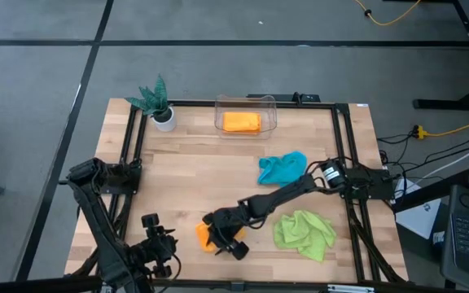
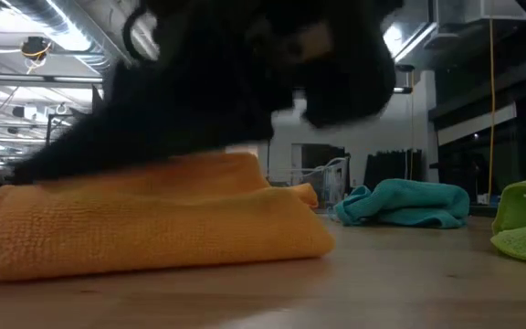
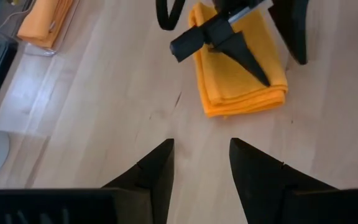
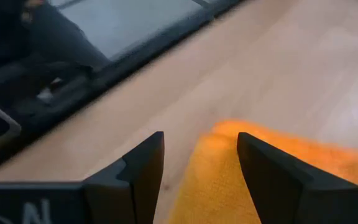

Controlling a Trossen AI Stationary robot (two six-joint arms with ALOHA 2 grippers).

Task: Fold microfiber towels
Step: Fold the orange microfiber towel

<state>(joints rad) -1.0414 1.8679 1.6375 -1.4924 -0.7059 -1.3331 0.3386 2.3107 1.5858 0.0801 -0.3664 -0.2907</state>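
The right gripper (image 1: 228,241), fingers apart, hovers over the folded orange towel (image 1: 205,237) at the table's (image 1: 186,175) near edge, the left gripper (image 1: 158,242), also apart, waiting just left of it.

Four microfiber towels: two orange, one folded at the bench's six o'clock edge (image 1: 205,238) and one in the clear bin (image 1: 241,122); one teal-blue (image 1: 282,168); one lime green (image 1: 304,233). One clear bin (image 1: 218,114), one potted plant (image 1: 156,101), two arms.
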